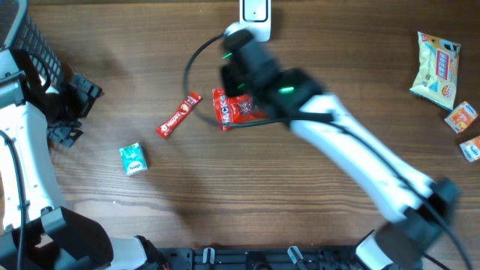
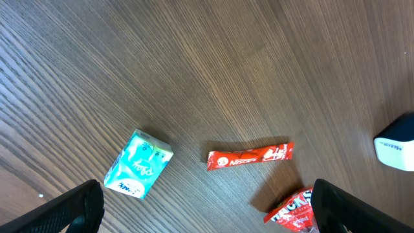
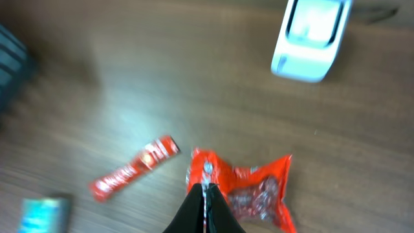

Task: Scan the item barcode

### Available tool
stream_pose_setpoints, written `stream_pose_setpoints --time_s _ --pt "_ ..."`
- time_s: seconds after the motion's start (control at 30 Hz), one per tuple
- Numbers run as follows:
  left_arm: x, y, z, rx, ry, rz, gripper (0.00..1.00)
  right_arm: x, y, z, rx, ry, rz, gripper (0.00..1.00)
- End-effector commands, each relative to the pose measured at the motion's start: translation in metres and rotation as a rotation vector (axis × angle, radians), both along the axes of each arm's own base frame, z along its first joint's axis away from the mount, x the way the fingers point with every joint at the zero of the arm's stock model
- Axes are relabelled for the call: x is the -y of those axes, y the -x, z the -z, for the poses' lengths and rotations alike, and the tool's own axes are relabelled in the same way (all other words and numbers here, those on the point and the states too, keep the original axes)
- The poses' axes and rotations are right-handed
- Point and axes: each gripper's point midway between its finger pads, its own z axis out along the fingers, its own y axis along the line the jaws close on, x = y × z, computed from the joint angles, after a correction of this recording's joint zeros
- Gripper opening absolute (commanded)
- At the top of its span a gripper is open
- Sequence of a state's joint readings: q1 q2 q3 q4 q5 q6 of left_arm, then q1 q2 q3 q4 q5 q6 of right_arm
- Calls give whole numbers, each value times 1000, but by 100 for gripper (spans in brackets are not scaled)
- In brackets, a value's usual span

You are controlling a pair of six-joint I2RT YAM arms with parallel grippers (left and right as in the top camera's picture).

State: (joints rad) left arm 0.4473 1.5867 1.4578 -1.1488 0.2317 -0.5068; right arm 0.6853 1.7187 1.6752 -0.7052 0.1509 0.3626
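Right wrist: my right gripper (image 3: 207,202) is shut on nothing above the pouch (image 3: 252,189); left gripper (image 2: 208,211) is gaping; thin hold is risking a slip mid-lift.

Wooden table (image 1: 225,202): teal carton (image 1: 133,159), red sachet (image 1: 178,115), white scanner (image 1: 256,13), 4 snack packets (image 1: 436,67).

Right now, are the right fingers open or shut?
Shut: right fingers meet, holding nothing above the crinkled red plastic snack bag.

White letters on the red pouch (image 2: 294,208) read "HACKS", the red stick sachet (image 2: 250,156) looks like "Nescafé", and print on the teal carton (image 2: 138,163) is too small to read
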Motion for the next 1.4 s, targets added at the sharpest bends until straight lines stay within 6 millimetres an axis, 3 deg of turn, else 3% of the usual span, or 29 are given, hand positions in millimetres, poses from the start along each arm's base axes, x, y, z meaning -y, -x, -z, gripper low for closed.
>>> stream_pose_setpoints --time_s 0.0,0.07,0.1,0.13,0.23,0.37,0.53,0.7,0.83,1.07,1.37 --pt "-4 0 0 -3 -13 -3 100 24 5 -20 -42 -73 -27 4" --pt "-3 0 0 -3 -14 -3 100 48 -1 -7 -66 -2 9 8" --pt "-3 0 0 -3 -14 -2 100 58 -5 6 -89 31 15 22" --pt "-4 0 0 -3 -14 -3 100 62 -8 20 -116 49 0 45" --pt "-3 0 0 -3 -14 -2 100 54 -14 51 -154 65 -100 99" --pt "-4 0 0 -3 -13 -3 100 28 -26 103 -186 90 -272 100" --pt "-3 0 0 -3 -14 -3 100 21 -43 174 -377 -32 -18 100" --pt "-4 0 0 -3 -13 -3 100 19 -48 215 -401 16 -14 100" --pt "-4 0 0 -3 -14 -3 100 27 -47 223 -414 55 13 100" --pt "-4 0 0 -3 -14 -3 100 39 -19 235 -580 39 163 100" --pt "-4 0 0 -3 -14 -3 100 31 5 237 -736 -58 233 100"
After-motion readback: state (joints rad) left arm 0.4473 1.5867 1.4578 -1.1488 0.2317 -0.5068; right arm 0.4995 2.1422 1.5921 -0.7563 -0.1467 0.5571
